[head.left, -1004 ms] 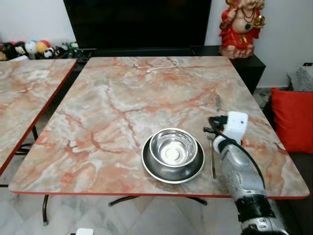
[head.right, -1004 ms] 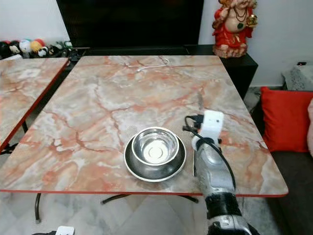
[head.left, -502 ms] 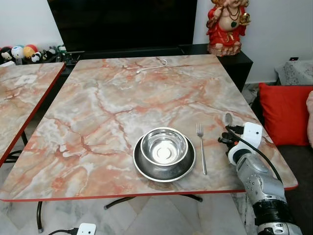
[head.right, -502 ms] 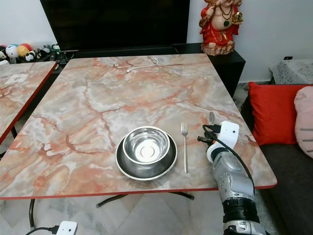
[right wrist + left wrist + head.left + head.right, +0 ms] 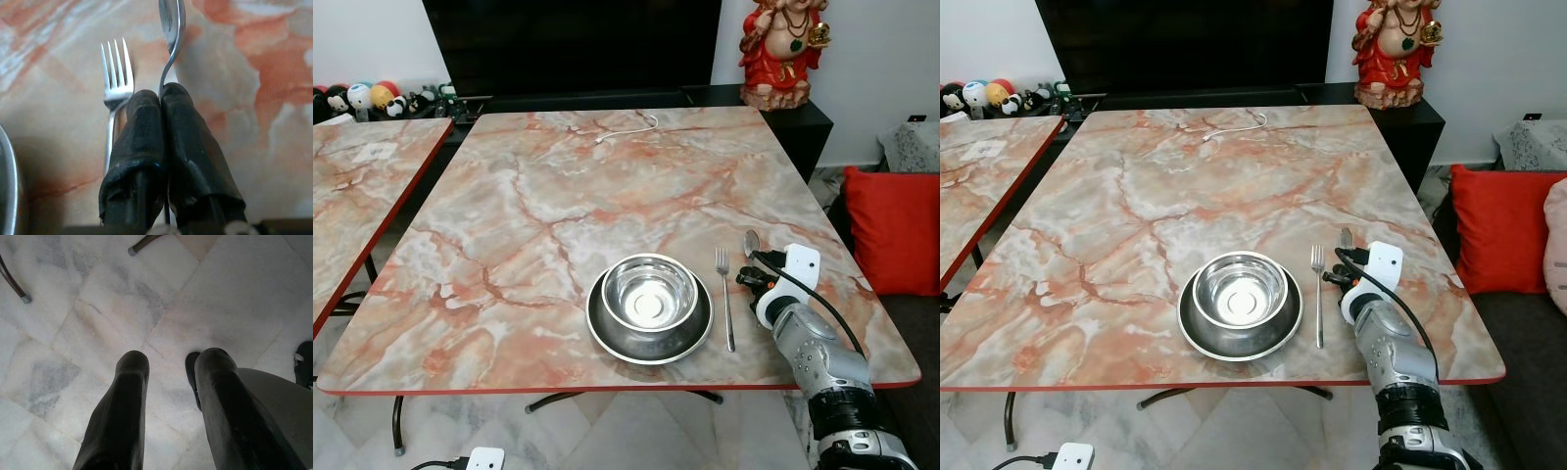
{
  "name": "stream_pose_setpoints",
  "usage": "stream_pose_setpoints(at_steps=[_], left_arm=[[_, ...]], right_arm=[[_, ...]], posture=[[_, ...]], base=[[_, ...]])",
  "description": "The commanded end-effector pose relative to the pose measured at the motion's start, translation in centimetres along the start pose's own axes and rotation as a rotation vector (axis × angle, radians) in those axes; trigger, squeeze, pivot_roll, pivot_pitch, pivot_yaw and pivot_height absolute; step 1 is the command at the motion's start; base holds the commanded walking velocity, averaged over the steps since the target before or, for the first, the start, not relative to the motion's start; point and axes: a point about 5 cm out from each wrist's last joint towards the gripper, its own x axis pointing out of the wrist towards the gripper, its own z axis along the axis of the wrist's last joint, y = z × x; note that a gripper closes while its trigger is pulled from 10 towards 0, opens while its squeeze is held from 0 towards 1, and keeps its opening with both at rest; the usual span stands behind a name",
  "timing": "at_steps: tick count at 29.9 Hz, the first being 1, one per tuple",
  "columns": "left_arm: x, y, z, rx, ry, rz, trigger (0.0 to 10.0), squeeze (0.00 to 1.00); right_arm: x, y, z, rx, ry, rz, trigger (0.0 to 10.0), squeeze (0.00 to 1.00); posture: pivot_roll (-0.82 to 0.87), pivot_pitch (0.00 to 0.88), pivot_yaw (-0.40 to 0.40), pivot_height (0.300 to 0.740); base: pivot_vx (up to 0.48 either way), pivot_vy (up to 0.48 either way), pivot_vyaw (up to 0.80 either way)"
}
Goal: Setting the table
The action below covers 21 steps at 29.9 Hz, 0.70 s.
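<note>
A steel bowl (image 5: 650,292) sits in a dark steel plate (image 5: 607,340) near the front edge of the marble table (image 5: 568,186). A fork (image 5: 725,304) lies just right of the plate, tines pointing away from me. My right gripper (image 5: 161,98) is shut on a spoon (image 5: 171,29), held low over the table right of the fork; the spoon's bowl (image 5: 751,242) sticks out ahead of the wrist. My left gripper (image 5: 168,367) hangs over the white floor with its fingers (image 5: 129,382) apart and nothing between them.
A white cable (image 5: 626,129) lies at the table's far end. A second marble table (image 5: 362,186) stands to the left, a red statue (image 5: 781,49) on a black cabinet behind, and a red cushion (image 5: 896,230) to the right.
The head camera has shifted. My right gripper with the spoon has drawn in closer to the fork's right side. The fork, bowl and plate lie as before.
</note>
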Motion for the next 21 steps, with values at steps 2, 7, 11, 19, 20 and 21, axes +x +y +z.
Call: stream_pose_setpoints(at_steps=[2, 7, 11, 19, 20, 21], left_arm=[[-0.1, 0.5, -0.3, -0.010, 0.016, 0.013, 10.0, 0.00], [-0.1, 0.6, -0.2, -0.012, 0.014, 0.015, 10.0, 0.00], [-0.1, 0.7, -0.3, -0.012, 0.016, 0.016, 10.0, 0.00], [-0.1, 0.6, -0.3, -0.013, 0.011, 0.017, 10.0, 0.00], [-0.1, 0.6, -0.2, -0.013, 0.011, 0.018, 10.0, 0.00], [-0.1, 0.6, -0.2, -0.013, 0.011, 0.018, 10.0, 0.00]], right_arm=[[0.2, 0.1, -0.4, 0.001, 0.013, -0.016, 10.0, 0.00], [0.2, 0.1, -0.9, 0.006, 0.024, -0.023, 10.0, 0.00], [0.1, -0.1, -1.4, -0.017, 0.038, -0.034, 10.0, 0.00], [-0.8, -0.9, -1.0, -0.105, -0.001, -0.058, 10.0, 0.00], [-1.1, -1.1, -0.9, -0.106, -0.016, -0.057, 10.0, 0.00], [-1.1, -1.1, -0.9, -0.106, -0.016, -0.057, 10.0, 0.00]], posture=[[-0.11, 0.000, 0.056, 0.740], [-0.11, 0.000, 0.059, 0.740], [-0.11, 0.000, 0.060, 0.740], [-0.11, 0.000, 0.060, 0.740], [-0.12, 0.000, 0.060, 0.740], [-0.12, 0.000, 0.060, 0.740]], base=[[0.000, 0.000, 0.00], [0.000, 0.000, 0.00], [0.000, 0.000, 0.00], [0.000, 0.000, 0.00], [0.000, 0.000, 0.00], [0.000, 0.000, 0.00]])
